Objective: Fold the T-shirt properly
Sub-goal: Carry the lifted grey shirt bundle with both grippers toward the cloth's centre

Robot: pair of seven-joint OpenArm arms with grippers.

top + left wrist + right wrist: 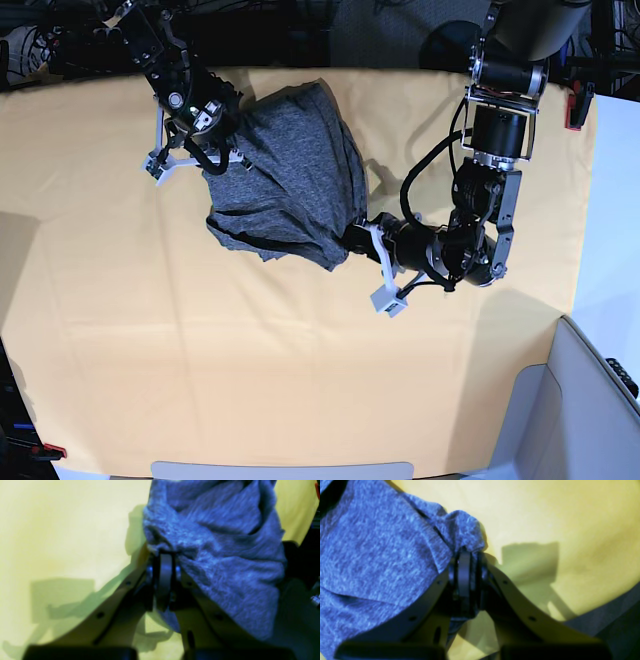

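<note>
**A:** Nearest my wrist cameras, what do you have?

**B:** On my left arm, the left gripper has its jaws pressed together on a bunched fold of the T-shirt; the cloth spills up and to the right of the fingers in that view, mottled grey-blue and blurred; the yellow table cloth lies below, with the gripper's shadow on it.

**A:** And the other side?

**B:** My right gripper looks much the same; a gathered edge of the T-shirt sits right at the fingertips and the jaws look pinched on it, with hardly any gap that I can make out; the rest of the fabric hangs off to the left of that view, and bare table cloth fills the right.

**A:** Step back to the base view; where is the shirt?

**B:** The T-shirt is a crumpled dark grey mass stretched between my two grippers, in the upper middle of the table cloth; my left gripper holds its lower right corner; my right gripper holds its upper left edge; the folds sag in the middle and a lower hem curls under.

**A:** Farther out?

**B:** My left arm reaches in from the far edge on the right of that view; my right arm comes from the far left; a pale grey bin stands at the near right corner.
</note>
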